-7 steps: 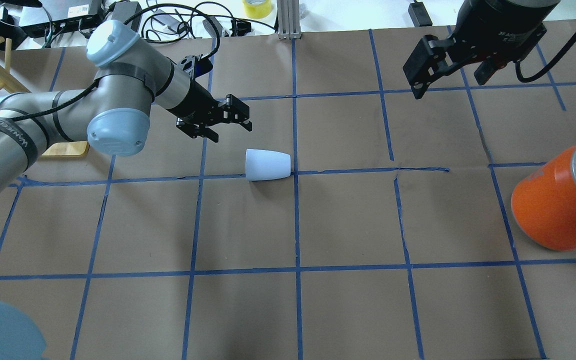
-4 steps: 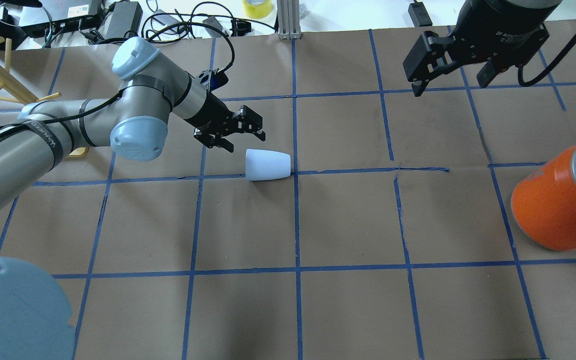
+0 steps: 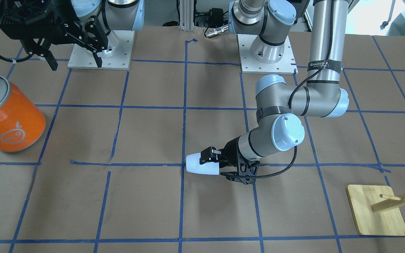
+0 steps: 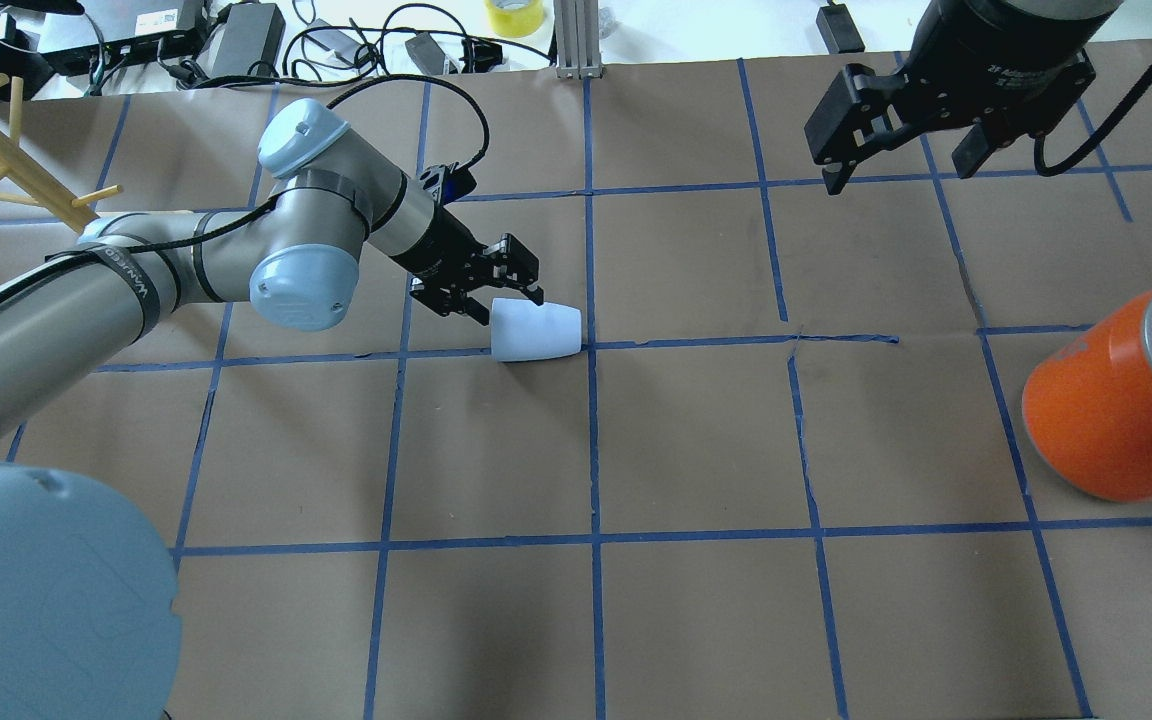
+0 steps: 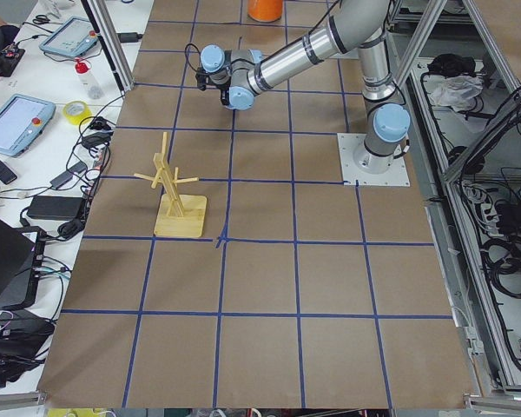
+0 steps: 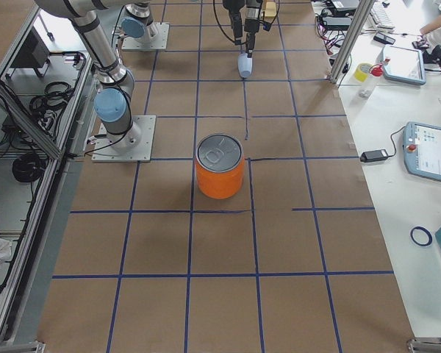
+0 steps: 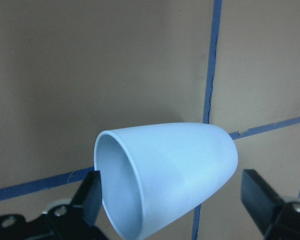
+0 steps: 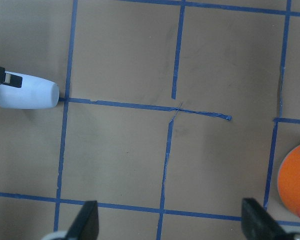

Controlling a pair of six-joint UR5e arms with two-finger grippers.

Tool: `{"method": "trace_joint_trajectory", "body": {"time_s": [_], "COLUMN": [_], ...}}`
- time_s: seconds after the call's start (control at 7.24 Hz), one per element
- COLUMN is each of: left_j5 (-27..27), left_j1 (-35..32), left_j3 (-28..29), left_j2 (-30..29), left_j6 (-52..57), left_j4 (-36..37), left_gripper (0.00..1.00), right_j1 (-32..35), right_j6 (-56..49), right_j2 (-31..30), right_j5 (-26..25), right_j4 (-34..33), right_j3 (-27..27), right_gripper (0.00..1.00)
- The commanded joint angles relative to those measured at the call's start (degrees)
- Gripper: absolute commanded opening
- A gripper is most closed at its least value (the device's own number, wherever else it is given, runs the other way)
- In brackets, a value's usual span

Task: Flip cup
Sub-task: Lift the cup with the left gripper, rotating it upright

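We saw the cup (image 4: 536, 331) on its side mid-bench (image 4: 696, 450), mouth toward 9 o'clock overhead. Left end effector (image 4: 508, 307) gaped wide around the mouth end, gripping nothing. Right end effector (image 4: 898, 170) hung spread and empty at 1 o'clock. We judged grasp and flip not yet done.

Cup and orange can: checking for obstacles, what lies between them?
Nothing: between cup and orange can only bare paper with blue tape lines, per overhead view.

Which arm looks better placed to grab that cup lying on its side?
The left. The left gripper, open, sits at the mouth of the cup, fingers on both sides of it in the wrist view. The right gripper hangs open far off.
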Motion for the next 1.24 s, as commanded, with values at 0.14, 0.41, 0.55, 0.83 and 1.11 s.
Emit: {"method": "trace_joint_trajectory", "body": {"time_s": [0.14,0.41,0.55,0.83,1.11], "left_j5": [-3.6,-3.1,0.6,3.7,13.6], "left_j1": [0.0,0.0,0.0,0.0,-0.2], "left_j3": [0.6,3.4,6.2,6.9,8.6], "left_j2": [-1.3,-0.5,-0.3,-0.3,1.4], "left_j6": [-2.3,-9.5,-13.7,-15.5,-15.9], "left_j4": [0.0,0.1,-0.6,-0.5,-0.3], "left_gripper": [0.00,0.00,0.00,0.00,0.00], "right_j1": [0.0,-0.1,-0.1,-0.1,-0.1], "right_j6": [-0.3,-0.3,-0.3,-0.3,-0.2], "right_j2": [0.0,0.2,0.2,0.2,0.2], "right_j5": [-0.2,-0.1,-0.2,-0.1,-0.1], "right_j4": [-1.0,-3.2,-3.2,-3.2,-3.3], "right_j3": [1.9,2.3,2.3,2.3,2.4], "right_gripper": [1.00,1.00,1.00,1.00,1.00]}}
